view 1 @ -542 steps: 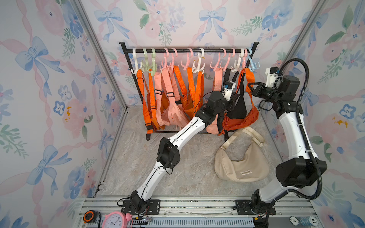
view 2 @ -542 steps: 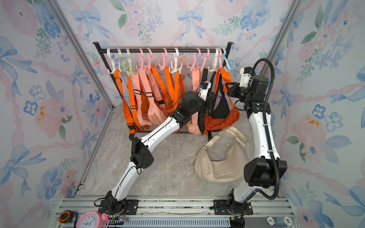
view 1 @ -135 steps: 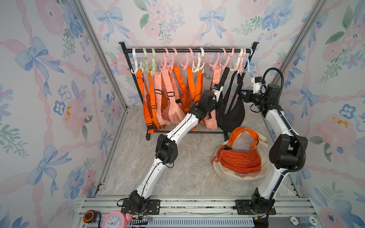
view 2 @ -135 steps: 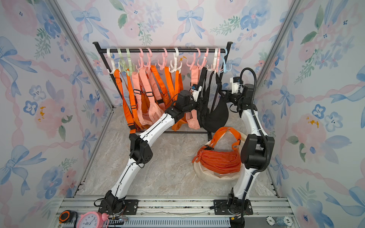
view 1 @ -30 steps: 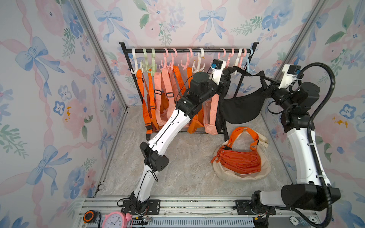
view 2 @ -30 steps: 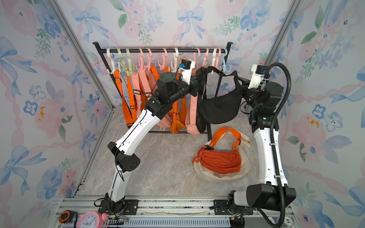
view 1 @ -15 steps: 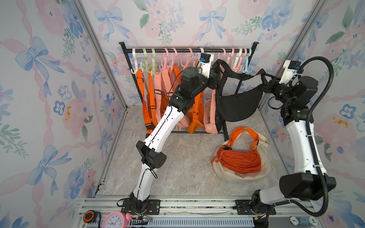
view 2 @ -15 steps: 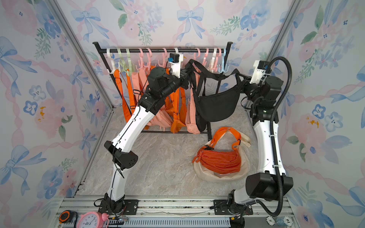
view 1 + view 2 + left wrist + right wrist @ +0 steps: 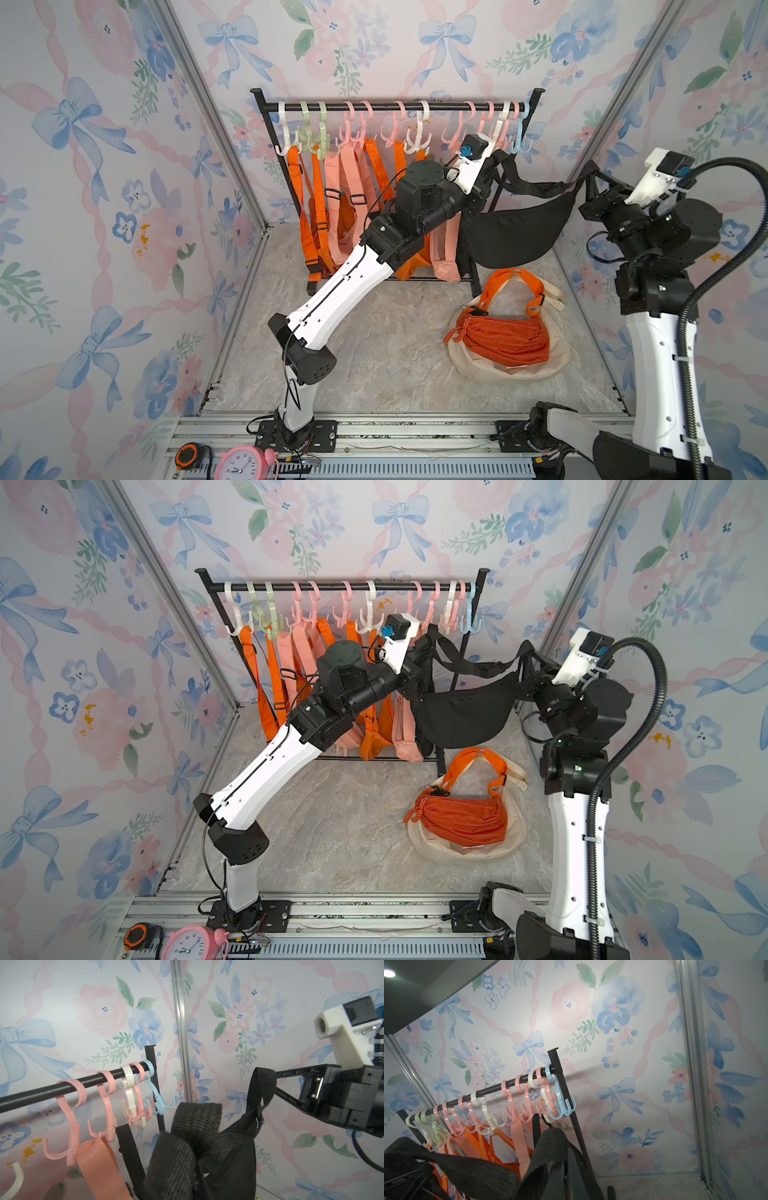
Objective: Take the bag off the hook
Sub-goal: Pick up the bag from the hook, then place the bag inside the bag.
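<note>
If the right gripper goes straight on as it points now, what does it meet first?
Probably the rack's end post, just past the black strap that the right gripper holds; depth is uncertain.

Black bag (image 9: 515, 232), black woven strap (image 9: 195, 1118). Orange bag (image 9: 505, 338); cream bag (image 9: 469, 368). Rail (image 9: 374, 107) black. Hooks (image 9: 73, 1136) pink, white, pale green, one blue. Surface (image 9: 374, 332) grey, marbled. Wallpaper (image 9: 104, 166): pastel flowers, blue bows, pink ribbons.

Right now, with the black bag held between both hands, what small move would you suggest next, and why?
I would probably draw both hands slightly away from the rail. The left hand and right hand pinch the black bag by its strap, and it seems to be clear of the hooks already.
</note>
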Robot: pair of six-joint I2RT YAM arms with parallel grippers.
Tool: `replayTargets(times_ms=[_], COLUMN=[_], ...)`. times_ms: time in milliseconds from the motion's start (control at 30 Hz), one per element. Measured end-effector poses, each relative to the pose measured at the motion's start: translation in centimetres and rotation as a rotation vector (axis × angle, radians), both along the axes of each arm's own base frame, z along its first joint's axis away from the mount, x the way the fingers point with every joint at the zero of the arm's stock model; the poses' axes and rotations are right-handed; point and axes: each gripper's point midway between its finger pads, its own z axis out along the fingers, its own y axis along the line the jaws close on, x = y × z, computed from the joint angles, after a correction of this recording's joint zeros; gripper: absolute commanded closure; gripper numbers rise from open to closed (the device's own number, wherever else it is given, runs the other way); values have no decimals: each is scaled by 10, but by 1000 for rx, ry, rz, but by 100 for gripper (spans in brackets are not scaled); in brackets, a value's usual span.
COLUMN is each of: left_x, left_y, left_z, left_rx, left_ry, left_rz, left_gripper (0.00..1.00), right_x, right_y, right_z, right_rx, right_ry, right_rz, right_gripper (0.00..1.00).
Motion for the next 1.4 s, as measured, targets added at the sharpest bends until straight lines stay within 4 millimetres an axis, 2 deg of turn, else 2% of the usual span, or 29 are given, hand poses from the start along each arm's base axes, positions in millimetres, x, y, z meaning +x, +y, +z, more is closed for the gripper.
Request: replayTargets(times_ms=[100, 200, 433, 567, 733, 900, 1000, 1100, 1233, 1300, 1400], left_x=[-19, -37, -86, -110, -150, -186, -202, -206, -191, -182, -168], left_y=[8, 12, 10, 15, 24, 27, 24, 20, 9, 0, -12], left_z=[8, 10, -18, -34, -47, -47, -59, -84, -129, -145, -167], left_rx=[5, 15, 67, 78, 77, 57, 62, 78, 136, 158, 182], left_ry=[-21, -40, -47, -45, -48, -61, -52, -21, 41, 63, 98], left_rz=[4, 8, -43, -63, -121, -157, -172, -171, -120, -98, -75], left_gripper=[100, 100, 100, 100, 100, 100, 100, 100, 100, 100, 100], right_x=[-20, -39, -94, -132, -185, -218, -231, -242, -249, -243, -223], right_y=[-5, -12, -19, -20, -24, -27, -33, -41, -57, -62, -64], right_z=[-8, -24, -62, -68, -73, -82, -93, -110, -155, -176, -202], right_rx=[23, 50, 103, 114, 132, 156, 165, 177, 193, 190, 167], right_ry=[11, 38, 64, 27, -46, -66, -51, -28, 23, 69, 153], right_rz=[-50, -102, -200, -249, -321, -358, -389, -433, -509, -523, -524], right_gripper=[100, 100, 100, 100, 100, 100, 100, 100, 100, 100, 100])
